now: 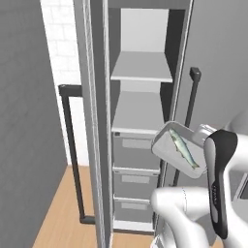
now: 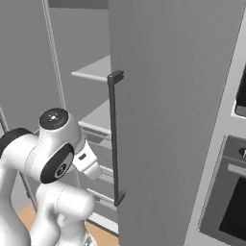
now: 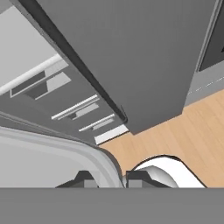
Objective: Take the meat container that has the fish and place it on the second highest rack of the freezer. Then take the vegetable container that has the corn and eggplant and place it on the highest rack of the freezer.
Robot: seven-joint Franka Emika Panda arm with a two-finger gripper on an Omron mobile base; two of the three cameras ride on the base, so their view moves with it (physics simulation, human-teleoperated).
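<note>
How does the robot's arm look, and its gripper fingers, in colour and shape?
The arm is made of rounded, glossy white segments with dark grey to black joints; one joint cap is a dark disc with a pale ring. In the left base view a long black band runs down a white link. The gripper has two small dark grey fingertips. No cables can be seen.

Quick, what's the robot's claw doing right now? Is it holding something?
Gripper: closed on the rim of the meat container with the fish in it, held up in front of the open freezer.
</note>
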